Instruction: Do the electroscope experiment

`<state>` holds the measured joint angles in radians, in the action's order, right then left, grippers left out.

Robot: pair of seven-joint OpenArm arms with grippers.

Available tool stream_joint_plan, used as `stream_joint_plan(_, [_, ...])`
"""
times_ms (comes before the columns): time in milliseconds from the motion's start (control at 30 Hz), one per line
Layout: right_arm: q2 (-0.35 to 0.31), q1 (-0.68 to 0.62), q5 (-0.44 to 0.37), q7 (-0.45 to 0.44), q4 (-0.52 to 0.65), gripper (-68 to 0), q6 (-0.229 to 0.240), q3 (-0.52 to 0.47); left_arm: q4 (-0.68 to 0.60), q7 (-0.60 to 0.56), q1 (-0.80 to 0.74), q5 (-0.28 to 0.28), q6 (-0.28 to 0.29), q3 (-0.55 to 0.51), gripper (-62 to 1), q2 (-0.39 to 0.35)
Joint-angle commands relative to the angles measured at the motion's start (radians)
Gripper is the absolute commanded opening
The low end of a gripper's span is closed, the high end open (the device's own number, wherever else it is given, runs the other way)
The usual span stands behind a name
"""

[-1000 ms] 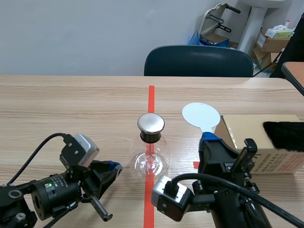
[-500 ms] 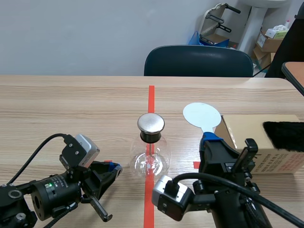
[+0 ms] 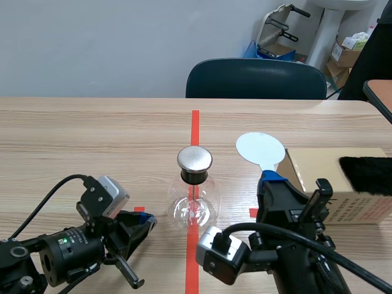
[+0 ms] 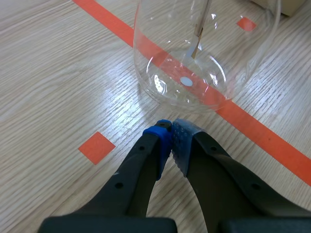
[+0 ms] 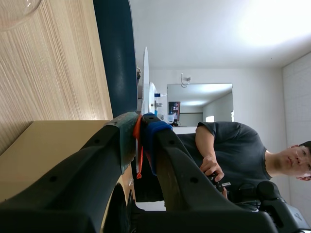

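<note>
Nearest, low at the left of the scene view: left claw (image 3: pixel 147 221), shut tight on nothing. Pads pressed together in its own wrist view, tips down near the worktop (image 3: pixel 92 141) and just short of the glass, not touching it.

Nearest at the right: right claw (image 3: pixel 272 178), clamped on the thin orange handle of the paddle (image 3: pixel 260 149). Pale round disc standing clear above the fingers, seen edge-on from the right wrist.

Mid-worktop, on the red tape line, between the two arms: electroscope (image 3: pixel 195 196), upright. Clear round flask, dark collar, polished metal cap (image 3: pixel 195 158) on top. Rod and leaf (image 4: pixel 197 35) hanging inside.

Handling, judged:
- Flask thin-walled, smooth, probably slippery and easily cracked; light, with the weight set high under the cap. Best left standing; if steadied, taken at the dark collar, never across the bulb.
- Leaf inside very delicate; no jolts.
- Paddle light, flat and seemingly stiff; hold on the handle sound, disc left free to approach the cap.

Right of the electroscope, beside the right arm: cardboard box (image 3: pixel 312 162) with a black furry pad (image 3: pixel 366 173) on top. Beyond the far edge: dark chair (image 3: pixel 256 78).

Against the frame a second earlier: left arm slightly lower and drawn back, more of a red square mark uncovered near its tips. Electroscope, paddle and right arm unchanged.
</note>
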<state>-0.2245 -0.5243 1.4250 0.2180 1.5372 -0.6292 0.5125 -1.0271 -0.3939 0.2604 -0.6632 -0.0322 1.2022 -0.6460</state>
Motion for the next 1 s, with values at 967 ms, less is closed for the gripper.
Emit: stream_joint_plan(967, [-0.002,0.011,0.011,0.000,0.008,-66.5,-0.013,-0.003,-0.013,-0.014,-0.019,0.001,-0.002,-0.010,-58.2,0.019])
